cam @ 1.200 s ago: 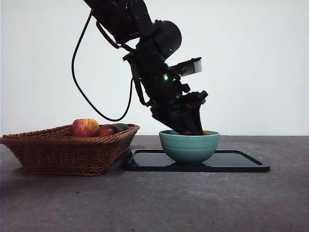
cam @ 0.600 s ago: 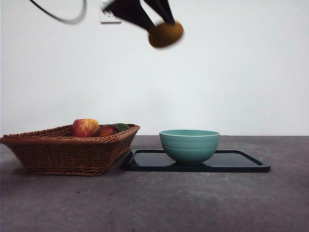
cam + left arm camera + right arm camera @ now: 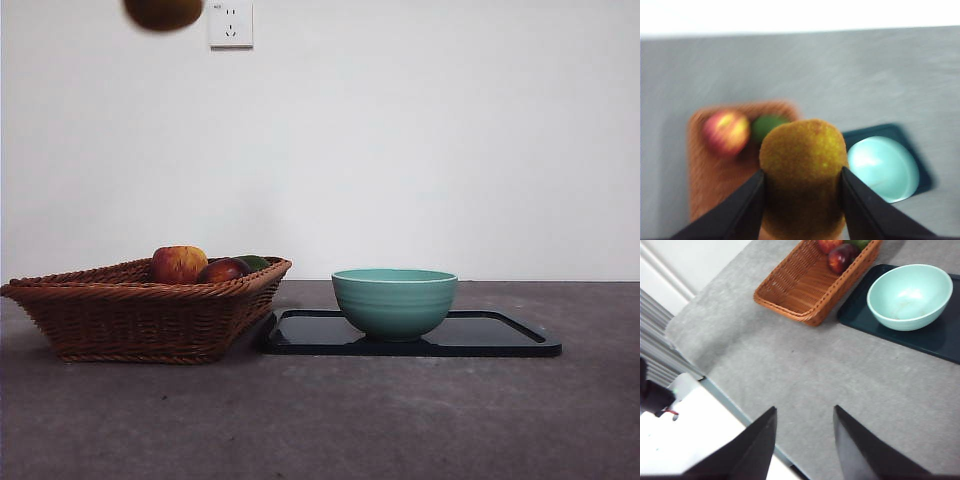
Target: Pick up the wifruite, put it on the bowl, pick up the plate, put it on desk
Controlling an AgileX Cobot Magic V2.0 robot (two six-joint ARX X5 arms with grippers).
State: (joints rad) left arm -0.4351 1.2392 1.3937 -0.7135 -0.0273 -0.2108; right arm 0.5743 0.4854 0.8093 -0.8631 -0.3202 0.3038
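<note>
One wifruite (image 3: 804,175) is pinched between the two jaws of the left gripper (image 3: 802,200), high above the desk (image 3: 330,420); in the front view only its brown underside shows at the top edge, over the basket's end of the desk. The wrist view is blurred, yet the fruit's dull golden-brown skin fills the gap between the jaws, both pressed against its sides.

One teal bowl (image 3: 394,301) stands on one dark plate (image 3: 500,338), towards the plate's left end. Nothing lies in the bowl; the right wrist view shows only its pale inside. The plate rests flat on the desk, its left edge just beside the basket (image 3: 140,315).

One wicker basket sits at the left side of the desk. Three fruits show in it, crowded at the end nearest the plate: one red-and-yellow apple (image 3: 179,264), one dark red fruit (image 3: 222,270) touching it, and one green fruit (image 3: 252,262) behind that.

The right gripper (image 3: 802,440) hangs well apart from all of these, over bare desk near its edge, its jaws spread with nothing between them.
</note>
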